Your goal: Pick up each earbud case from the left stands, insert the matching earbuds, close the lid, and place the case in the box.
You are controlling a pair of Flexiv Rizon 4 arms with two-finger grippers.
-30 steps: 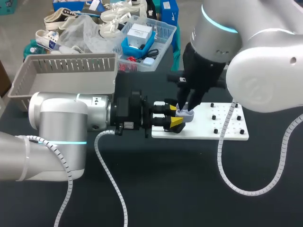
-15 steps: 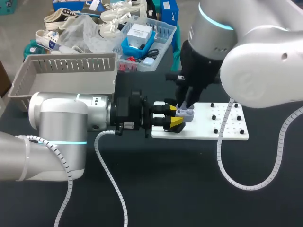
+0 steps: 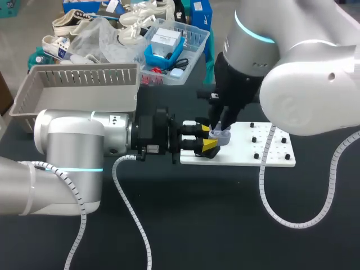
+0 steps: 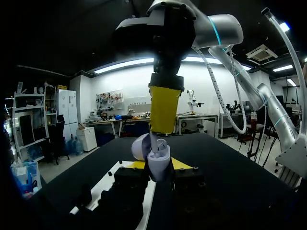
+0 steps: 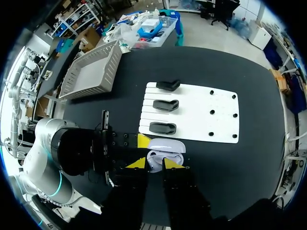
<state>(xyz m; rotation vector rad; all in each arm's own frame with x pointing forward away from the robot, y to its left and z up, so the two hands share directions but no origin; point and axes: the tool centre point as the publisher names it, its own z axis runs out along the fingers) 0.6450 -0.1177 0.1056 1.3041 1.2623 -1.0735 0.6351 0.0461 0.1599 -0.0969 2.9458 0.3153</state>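
A lavender earbud case (image 3: 221, 136) is held just above the left end of the white board (image 3: 264, 153), lid open, with my left gripper (image 3: 206, 138) shut on it from the side. In the left wrist view the case (image 4: 158, 162) sits between the yellow tips, its lid (image 4: 139, 146) tipped back. My right gripper (image 3: 216, 126) points straight down onto the case, shut on a small white earbud (image 5: 154, 160) at the case's opening (image 5: 168, 145). Three black stands (image 5: 165, 105) on the board are empty.
A grey slatted basket (image 3: 79, 84) stands at the back left. Behind it is a clear bin (image 3: 175, 40) of odds and ends. Small black pegs (image 3: 254, 139) dot the right half of the white board. A cable (image 3: 292, 222) loops over the dark table at the right.
The upper part of my right arm has swung a little to the left. My left gripper and the case stay in the same place.
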